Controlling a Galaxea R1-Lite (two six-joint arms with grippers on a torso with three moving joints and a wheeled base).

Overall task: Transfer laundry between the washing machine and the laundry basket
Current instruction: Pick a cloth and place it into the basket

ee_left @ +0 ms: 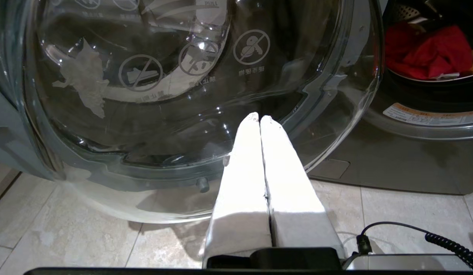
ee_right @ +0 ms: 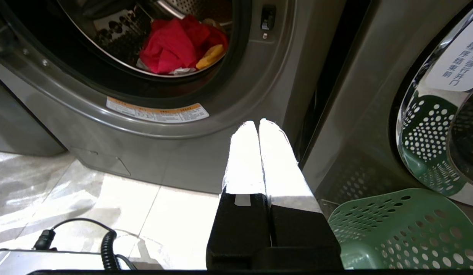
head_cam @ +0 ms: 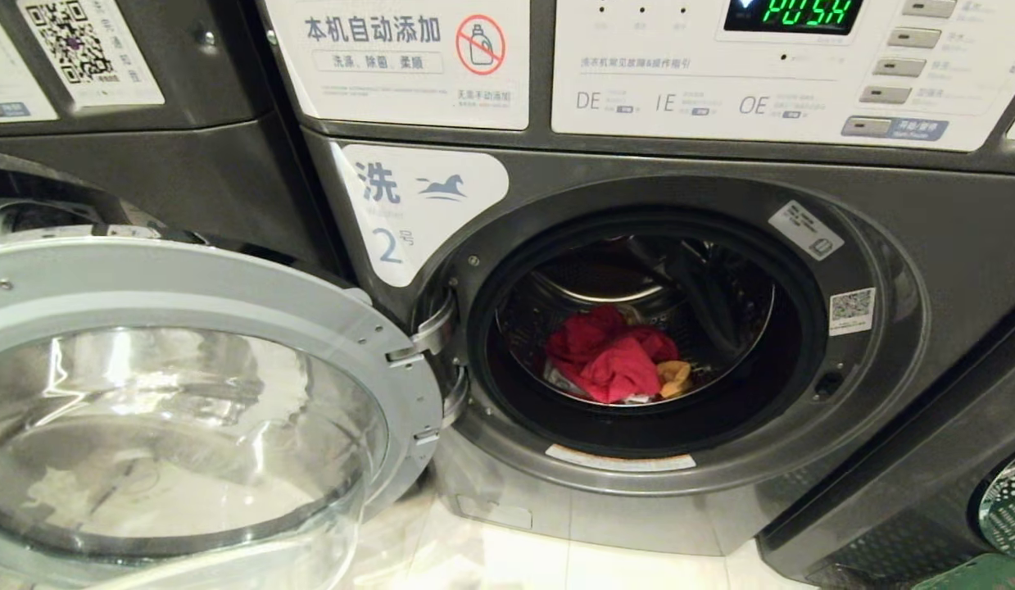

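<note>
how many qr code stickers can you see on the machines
2: one QR sticker on the open washer's front, right of the drum opening; one QR code label on the left machine's panel. Others may be hidden.

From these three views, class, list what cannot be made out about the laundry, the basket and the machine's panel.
- Laundry under the red garment and yellow item: hidden in all views; the top pieces cover it.
- Drum upper part: dark in the head view.
- Green laundry basket: cut off by the edge in the right wrist view; contents unseen.
- Control panel small print: too small in the head view.
- Both grippers: outside the head view.
</note>
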